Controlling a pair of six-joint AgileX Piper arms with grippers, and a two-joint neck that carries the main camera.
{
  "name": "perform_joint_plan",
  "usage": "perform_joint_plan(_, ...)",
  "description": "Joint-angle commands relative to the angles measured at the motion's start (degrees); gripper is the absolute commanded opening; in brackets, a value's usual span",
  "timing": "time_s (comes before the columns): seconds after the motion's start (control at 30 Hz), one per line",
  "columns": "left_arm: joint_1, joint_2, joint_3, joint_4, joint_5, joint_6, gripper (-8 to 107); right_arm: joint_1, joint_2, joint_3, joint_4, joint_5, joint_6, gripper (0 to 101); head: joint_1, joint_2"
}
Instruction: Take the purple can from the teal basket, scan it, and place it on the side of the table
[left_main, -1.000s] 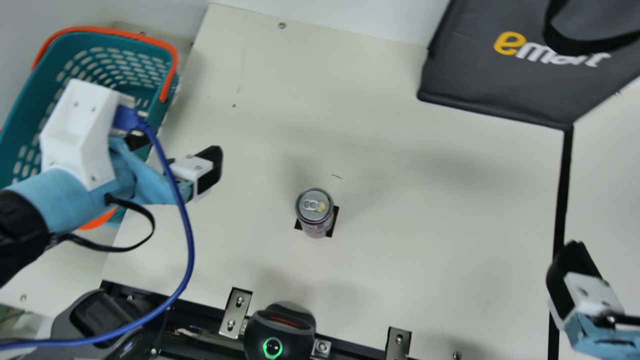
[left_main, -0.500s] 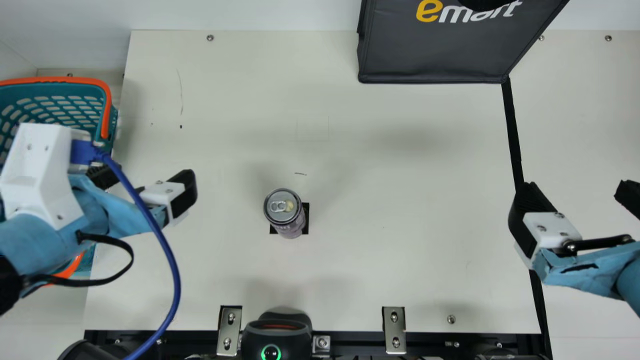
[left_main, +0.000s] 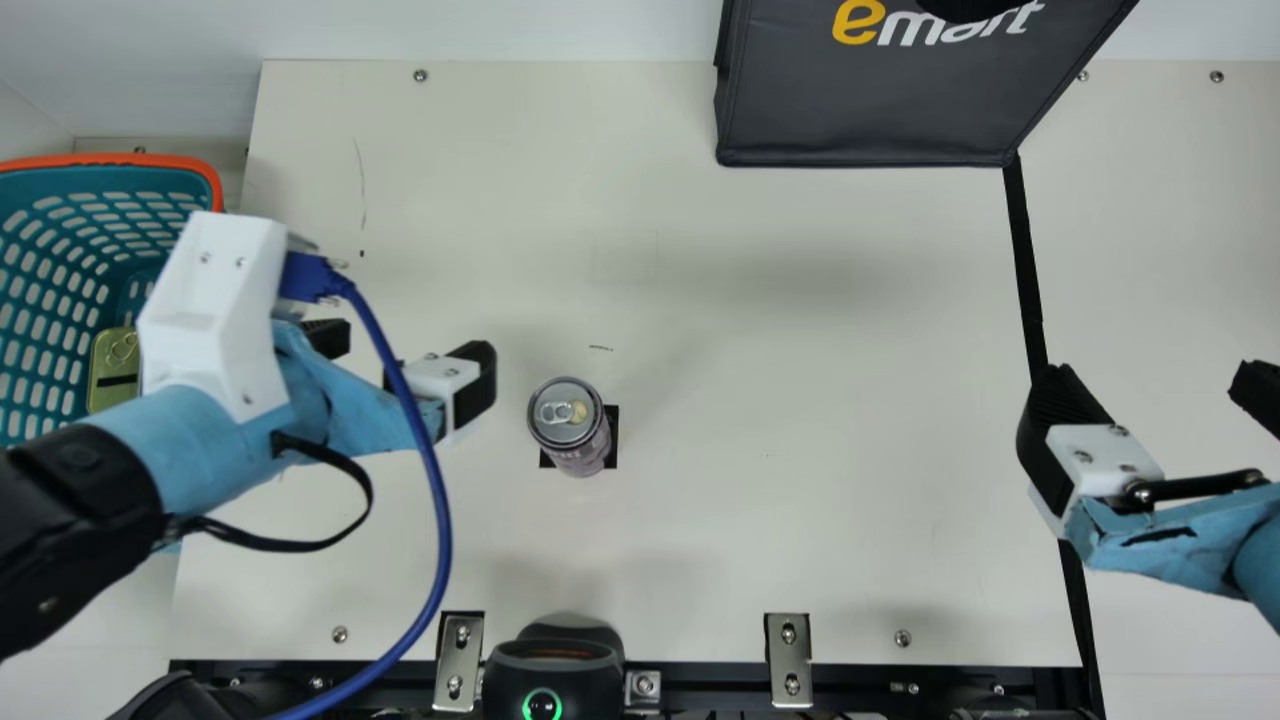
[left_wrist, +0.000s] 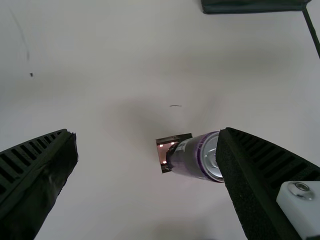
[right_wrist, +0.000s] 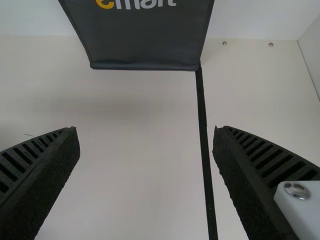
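Note:
The purple can (left_main: 577, 440) stands upright on a small black square mid-table in the main view. My left gripper (left_main: 402, 362) is open above the table between the teal basket (left_main: 50, 250) and the can. In the left wrist view the can (left_wrist: 192, 157) shows beyond the right-hand finger of my left gripper (left_wrist: 147, 150), which holds nothing. Open over the table's right part, my right gripper (left_main: 1155, 400) is far from the can. The right wrist view has only bare table between the spread fingers of my right gripper (right_wrist: 146, 145).
A black scanner (left_main: 553, 675) with a green light sits at the table's near edge, among metal brackets. At the back stands a dark bag (left_main: 860, 110). A yellow-green can (left_main: 112, 368) lies in the basket. A blue cable (left_main: 440, 530) hangs from my left arm.
The camera has turned. Over the last half second my left gripper has moved right, from beside the basket towards the can. The can and my right arm have kept their places since then.

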Motion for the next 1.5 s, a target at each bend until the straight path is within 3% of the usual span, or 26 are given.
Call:
perform_joint_plan(0.0, -2.10, 1.03, -0.70, 0.83, 0.43, -2.57, 90, 0.00, 0.00, 0.00, 0.00, 0.00, 0.00, 95, -1.66, 0.00)
perform_joint_plan(0.53, -12.69, 9.04, -5.51, 7.20, 3.05, -17.46, 90, 0.00, 0.00, 0.00, 0.00, 0.00, 0.00, 95, -1.66, 0.00)
perform_joint_plan(0.9, -16.58, 16.48, -9.46, 11.07, 6.01, -26.35, 90, 0.00, 0.00, 0.00, 0.00, 0.00, 0.00, 95, -1.66, 0.00)
perform_joint_plan(1.47, -19.83, 26.76, -13.89, 13.85, 9.59, -30.54, 90, 0.00, 0.00, 0.00, 0.00, 0.00, 0.00, 95, -1.66, 0.00)
